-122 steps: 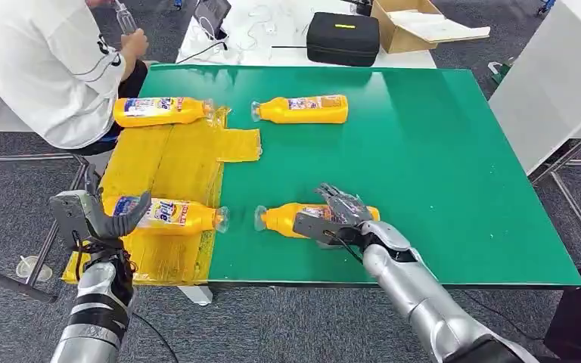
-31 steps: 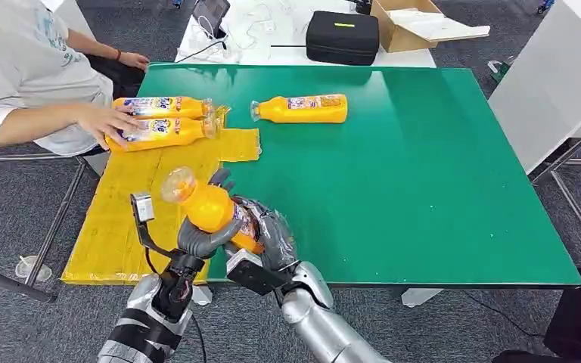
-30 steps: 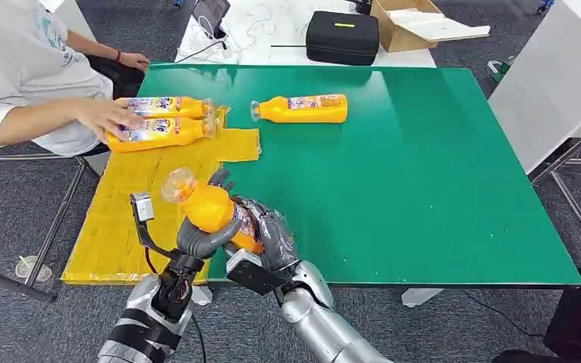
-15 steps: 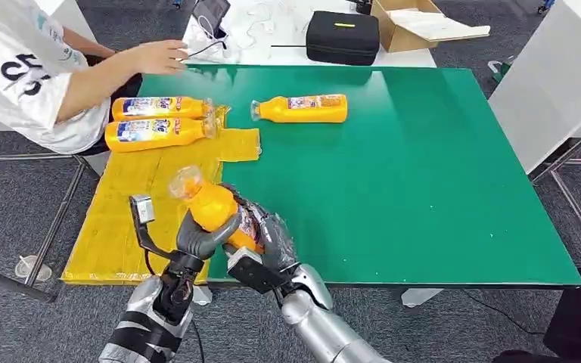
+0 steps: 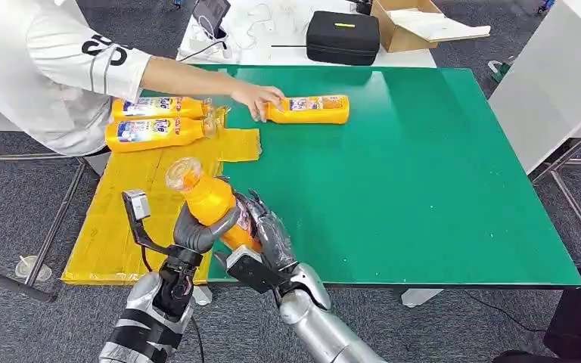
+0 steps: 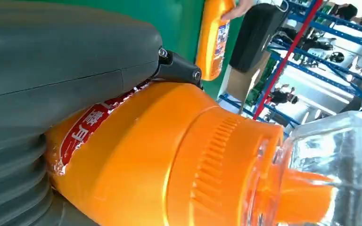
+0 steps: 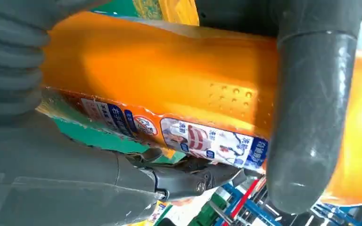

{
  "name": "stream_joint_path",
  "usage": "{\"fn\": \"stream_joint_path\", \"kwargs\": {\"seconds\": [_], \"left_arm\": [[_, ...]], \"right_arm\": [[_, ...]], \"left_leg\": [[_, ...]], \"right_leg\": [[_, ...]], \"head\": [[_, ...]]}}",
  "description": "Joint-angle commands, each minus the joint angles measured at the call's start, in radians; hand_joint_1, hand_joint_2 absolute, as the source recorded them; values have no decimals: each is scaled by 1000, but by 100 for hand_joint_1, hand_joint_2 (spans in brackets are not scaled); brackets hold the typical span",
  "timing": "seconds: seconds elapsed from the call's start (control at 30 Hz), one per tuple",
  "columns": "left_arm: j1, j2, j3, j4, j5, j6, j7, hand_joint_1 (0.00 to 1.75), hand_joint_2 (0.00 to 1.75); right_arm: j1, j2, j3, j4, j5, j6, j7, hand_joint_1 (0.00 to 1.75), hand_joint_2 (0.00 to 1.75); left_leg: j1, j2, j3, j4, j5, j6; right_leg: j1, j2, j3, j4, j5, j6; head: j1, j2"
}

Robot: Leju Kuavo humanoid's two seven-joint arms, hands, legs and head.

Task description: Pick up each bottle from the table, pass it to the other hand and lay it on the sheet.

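Four orange bottles: one held bottle (image 5: pixel 210 206) up in robot's hands, two sheet bottles (image 5: pixel 160 108) (image 5: pixel 159 131) lying side by side on yellow sheet, one far bottle (image 5: pixel 309 109) lying on green table under person's hand. One yellow sheet (image 5: pixel 138 198). One green table (image 5: pixel 424 174). One black case (image 5: pixel 342 38), one cardboard box (image 5: pixel 408 24) behind table. One person (image 5: pixel 38 68) at left.

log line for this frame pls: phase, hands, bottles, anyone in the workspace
phase: handover | left hand: grips held bottle | right hand: on its lower body | yellow sheet: two bottles | person's hand: on far bottle
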Motion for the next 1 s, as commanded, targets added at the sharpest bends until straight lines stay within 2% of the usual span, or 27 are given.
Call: {"fn": "stream_joint_path", "kwargs": {"seconds": [0.03,0.1,0.2,0.43,0.47,0.53,0.57,0.63,0.67,0.73,0.77,0.8,0.83,0.87,0.9,0.93,1.0], "left_arm": [[-60,13,89,-45,-156,190,-123,175,175],[-80,15,138,-51,-221,288,-158,175,175],[-114,16,206,-21,-256,359,-184,175,175],[-116,14,212,-12,-261,360,-189,175,175],[-115,12,211,-12,-289,401,-210,175,175],[-128,16,224,-6,-332,454,-223,175,175],[-143,21,233,12,-350,479,-223,175,175],[-140,45,203,-32,-483,581,-223,175,175],[-143,78,152,-50,-577,660,-223,175,175],[-193,142,56,52,-754,833,-223,175,175],[-226,162,21,140,-828,884,-223,175,175],[-271,171,8,247,-879,867,-223,175,175],[-312,190,-37,363,-1035,978,-218,175,175],[-347,197,-56,451,-1099,964,-208,175,175],[-364,220,-84,507,-1286,1043,-155,175,175],[-381,228,-113,574,-1332,987,-144,175,175],[-374,237,-104,586,-1327,997,-165,175,175]], "right_arm": [[43,-56,-51,-233,-41,-27,5,0,0],[82,-74,-47,-372,-39,-54,5,0,0],[130,-90,-25,-515,-33,-83,8,0,0],[135,-89,-18,-516,-33,-90,11,0,0],[130,-91,-13,-508,-31,-106,-4,0,0],[132,-94,-2,-519,-39,-110,-11,0,0],[134,-95,7,-529,-42,-109,-11,0,0],[127,-94,17,-536,-59,-109,-21,0,0],[121,-94,22,-540,-76,-109,-32,0,0],[96,-92,34,-539,-108,-89,-39,0,0],[83,-91,41,-533,-109,-85,-38,0,0],[73,-93,48,-527,-109,-81,-37,0,0],[59,-93,56,-517,-124,-63,-36,0,0],[50,-95,62,-510,-129,-56,-36,0,0],[41,-96,69,-505,-149,-38,-38,0,0],[41,-101,74,-502,-148,-33,-39,0,0],[46,-104,73,-496,-150,-33,-43,0,0]], "left_leg": [[0,-1,0,0,0,1],[1,-1,1,1,0,1],[1,0,1,1,-1,1],[0,0,1,0,0,1],[0,0,7,0,-2,2],[0,0,2,0,0,1],[0,0,5,0,-1,1],[0,0,2,0,0,0],[1,1,3,0,-1,0],[0,1,1,0,0,0],[0,1,3,0,-1,0],[0,1,3,0,0,0],[0,1,5,-1,-1,0],[0,0,8,-1,-1,1],[1,0,9,-1,-1,1],[0,-1,4,-1,1,0],[0,0,5,-2,1,0]], "right_leg": [[0,-1,1,0,0,-1],[1,-2,2,0,-1,-1],[1,-1,2,1,-1,-1],[0,-1,2,-1,0,-1],[1,-2,8,-1,-2,-2],[0,-1,2,0,0,-1],[1,-2,5,-1,-1,-1],[1,0,2,0,0,-1],[1,0,3,0,-1,-2],[0,0,1,0,0,-1],[1,0,3,0,-1,-2],[1,0,3,0,0,-2],[1,0,5,0,-1,-2],[1,-2,8,-1,-1,-3],[2,-2,9,-1,-1,-3],[0,-2,5,-1,0,-1],[0,-1,5,-2,0,-1]], "head": [[0,0],[0,0],[0,0],[0,0],[1,0],[0,0],[0,0],[0,0],[0,0],[0,0],[0,0],[0,0],[0,0],[0,0],[0,0],[0,0],[0,0]]}}
